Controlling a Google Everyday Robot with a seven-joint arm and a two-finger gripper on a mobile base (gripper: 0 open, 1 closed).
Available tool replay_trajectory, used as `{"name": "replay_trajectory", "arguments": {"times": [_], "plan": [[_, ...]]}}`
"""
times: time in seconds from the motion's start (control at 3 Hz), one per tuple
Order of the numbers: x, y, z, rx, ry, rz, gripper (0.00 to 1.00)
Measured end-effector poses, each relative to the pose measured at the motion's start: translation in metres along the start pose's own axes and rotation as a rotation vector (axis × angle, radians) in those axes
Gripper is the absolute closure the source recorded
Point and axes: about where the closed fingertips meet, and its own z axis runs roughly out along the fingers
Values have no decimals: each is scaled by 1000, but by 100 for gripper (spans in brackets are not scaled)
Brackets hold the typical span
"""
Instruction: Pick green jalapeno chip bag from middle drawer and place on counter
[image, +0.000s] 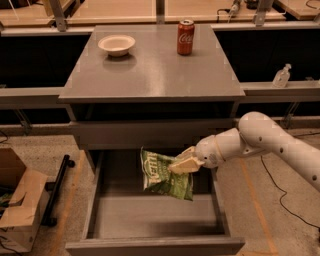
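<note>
Gripper (182, 164): fingers pressed together, pinching the upper right edge of the green jalapeno chip bag (162, 175); sits below the counter's front edge, a little right of its midpoint.
Bag position: hangs tilted from the pinch over the back half of the middle drawer (155, 246); lower corner droops and it looks clear of the drawer floor.
Drawer: pulled out under the front edge of the counter (150, 75).
Counter: bowl (116, 44) near the back left corner, soda can (185, 36) at the back edge right of centre.
Done (judged): grasp made, bag off the drawer floor.
Left (judged): raise the bag above the front edge, carry it over the counter, set it down, let go. Roughly half way.
Arm (270, 142) pose: enters from beyond the front right corner, forearm sloping up and left, wrist sloping down and left, gripper pointing left into the drawer opening.
Drop zone (judged): the front half, away from bowl and can.
</note>
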Motion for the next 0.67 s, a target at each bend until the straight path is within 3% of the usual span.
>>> {"name": "replay_trajectory", "arguments": {"times": [0.33,0.67], "plan": [[3,25,-9,-77,45,-8,100],[0,23,-9,-88,43,-1,100]]}}
